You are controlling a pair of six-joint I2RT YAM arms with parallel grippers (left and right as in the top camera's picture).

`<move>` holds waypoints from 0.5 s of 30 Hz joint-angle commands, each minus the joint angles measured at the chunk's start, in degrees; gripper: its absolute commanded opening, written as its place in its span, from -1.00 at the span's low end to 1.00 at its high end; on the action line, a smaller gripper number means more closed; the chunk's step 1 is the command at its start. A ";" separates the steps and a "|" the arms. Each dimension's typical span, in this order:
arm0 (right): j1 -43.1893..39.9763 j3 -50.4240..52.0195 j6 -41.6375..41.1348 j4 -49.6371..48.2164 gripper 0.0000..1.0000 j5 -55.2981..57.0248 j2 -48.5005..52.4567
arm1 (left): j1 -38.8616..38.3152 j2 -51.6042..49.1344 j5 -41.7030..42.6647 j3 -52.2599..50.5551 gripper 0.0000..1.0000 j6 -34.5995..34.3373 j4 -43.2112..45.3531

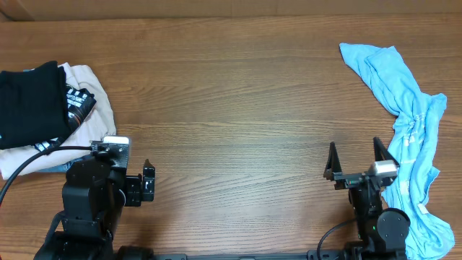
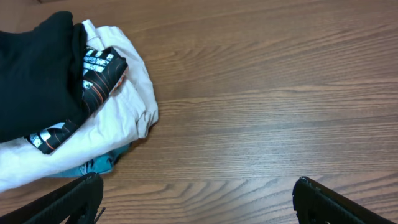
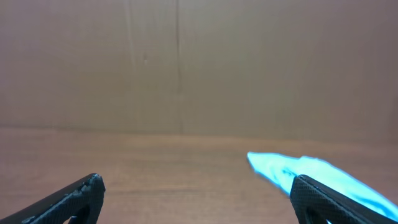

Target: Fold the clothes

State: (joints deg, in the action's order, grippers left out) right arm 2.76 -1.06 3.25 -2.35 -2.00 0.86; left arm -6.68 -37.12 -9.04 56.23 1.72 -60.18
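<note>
A crumpled light blue garment (image 1: 411, 130) lies along the table's right side, from the far right down to the front edge; it also shows in the right wrist view (image 3: 311, 174). A pile of clothes sits at the left: a black garment (image 1: 29, 101) on a white one (image 1: 94, 90), also in the left wrist view (image 2: 37, 68). My left gripper (image 1: 148, 182) is open and empty at the front left, right of the pile; its fingers show in the left wrist view (image 2: 199, 199). My right gripper (image 1: 354, 155) is open and empty, just left of the blue garment; it also shows in the right wrist view (image 3: 196, 196).
The wooden table (image 1: 231, 94) spans the view. A black cable (image 1: 29, 162) runs from the left arm across the pile's front edge. A brown wall (image 3: 186, 62) stands beyond the table's far edge.
</note>
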 commanded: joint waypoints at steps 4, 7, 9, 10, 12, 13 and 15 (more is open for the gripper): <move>-0.26 0.59 -1.53 6.71 1.00 -0.68 -0.70 | -0.11 0.44 0.02 0.07 1.00 1.07 0.17; -0.26 0.59 -1.51 6.99 1.00 -0.63 -0.68 | -0.11 0.44 0.00 0.07 1.00 1.07 0.17; -0.26 0.59 -1.51 6.99 1.00 -0.61 -0.68 | -0.11 0.44 0.00 0.07 1.00 1.07 0.17; -0.26 0.59 -1.51 6.97 1.00 -0.63 -0.68 | -0.11 0.44 0.02 0.07 1.00 1.07 0.17; -0.26 0.59 -1.51 6.99 1.00 -0.61 -0.68 | -0.11 0.44 0.00 0.07 1.00 1.07 0.17; -0.26 0.59 -1.51 6.97 1.00 -0.63 -0.68 | -0.11 0.44 0.02 0.07 1.00 1.07 0.17; -0.26 0.59 -1.53 6.99 1.00 -0.61 -0.68 | -0.11 0.44 0.02 0.07 1.00 1.07 0.17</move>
State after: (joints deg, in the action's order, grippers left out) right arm 2.70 -1.06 2.13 4.80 -2.59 0.80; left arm -6.68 -37.12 -9.04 56.23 1.72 -60.18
